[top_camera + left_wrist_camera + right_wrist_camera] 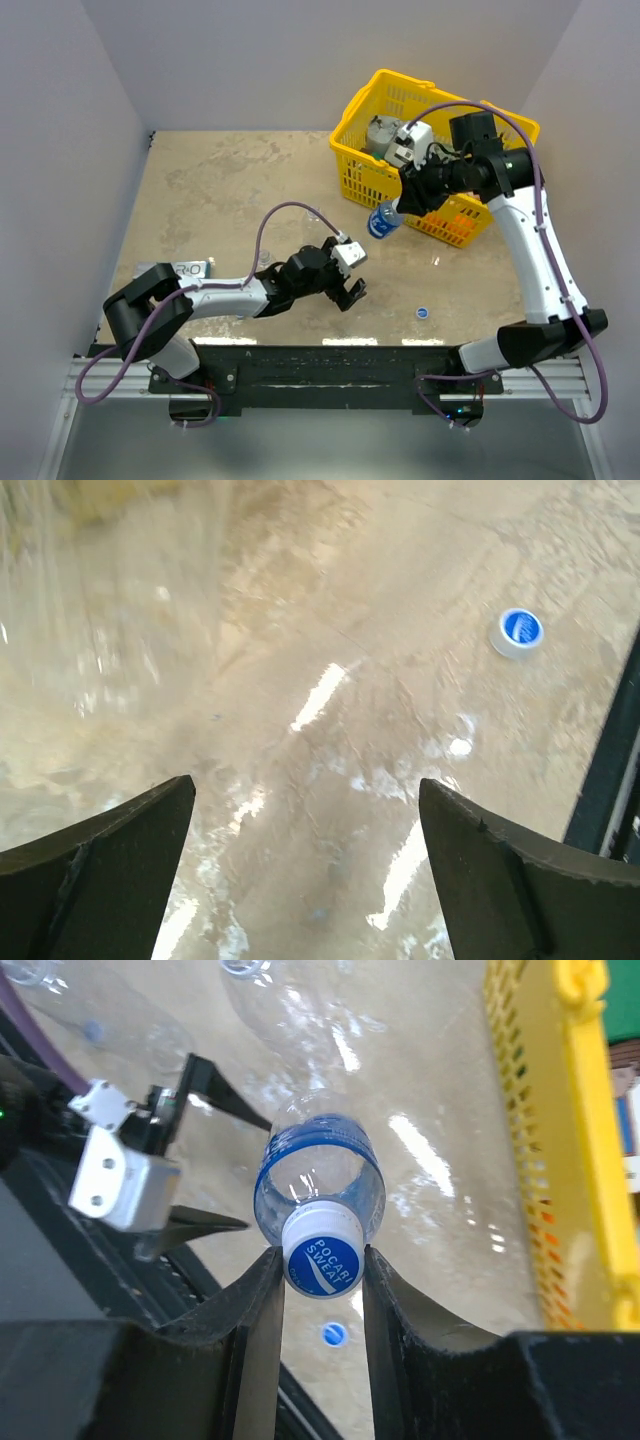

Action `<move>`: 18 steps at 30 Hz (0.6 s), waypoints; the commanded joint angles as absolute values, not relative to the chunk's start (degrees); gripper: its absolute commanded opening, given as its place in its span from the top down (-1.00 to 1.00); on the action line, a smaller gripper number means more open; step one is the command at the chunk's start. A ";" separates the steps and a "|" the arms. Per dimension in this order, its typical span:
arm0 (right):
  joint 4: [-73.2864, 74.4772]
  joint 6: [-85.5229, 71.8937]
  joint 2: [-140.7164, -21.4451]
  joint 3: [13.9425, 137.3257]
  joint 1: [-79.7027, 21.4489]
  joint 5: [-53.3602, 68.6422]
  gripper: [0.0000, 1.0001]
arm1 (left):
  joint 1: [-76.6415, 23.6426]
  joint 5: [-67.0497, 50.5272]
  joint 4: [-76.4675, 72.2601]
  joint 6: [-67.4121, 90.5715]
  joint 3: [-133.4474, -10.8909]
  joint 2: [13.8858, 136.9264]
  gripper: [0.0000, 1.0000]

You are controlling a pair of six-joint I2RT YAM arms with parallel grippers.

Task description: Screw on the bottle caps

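My right gripper (388, 215) (320, 1257) is shut on a blue cap with a white rim (322, 1252) that sits on the neck of the blue-labelled bottle (320, 1165) (380, 223), just in front of the basket. A loose blue cap (422, 312) (333, 1334) (518, 632) lies on the table right of my left gripper. My left gripper (357, 276) (305, 790) is open and empty, low over bare table. Two clear unlabelled bottles (105, 1015) (290, 1005) stand beyond it; one shows blurred in the left wrist view (110, 610). I see no third cap.
A yellow basket (365, 100) (580, 1110) stands at the back right with grey cans (380, 135) inside. A flat packet (190, 270) lies by the left arm's base. The black front rail (610, 770) runs along the table's near edge.
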State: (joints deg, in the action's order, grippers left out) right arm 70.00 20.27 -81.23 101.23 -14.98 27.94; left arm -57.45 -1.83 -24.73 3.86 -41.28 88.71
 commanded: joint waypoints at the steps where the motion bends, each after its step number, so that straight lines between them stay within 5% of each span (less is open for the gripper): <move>1: 72.51 26.72 -86.73 106.42 -15.12 19.61 1.00 | -57.39 -9.14 -27.60 2.99 -39.90 87.10 -0.99; 18: 67.24 28.12 -89.11 100.11 -21.97 7.65 1.00 | -57.39 -12.74 -29.00 1.85 -39.46 87.36 -0.99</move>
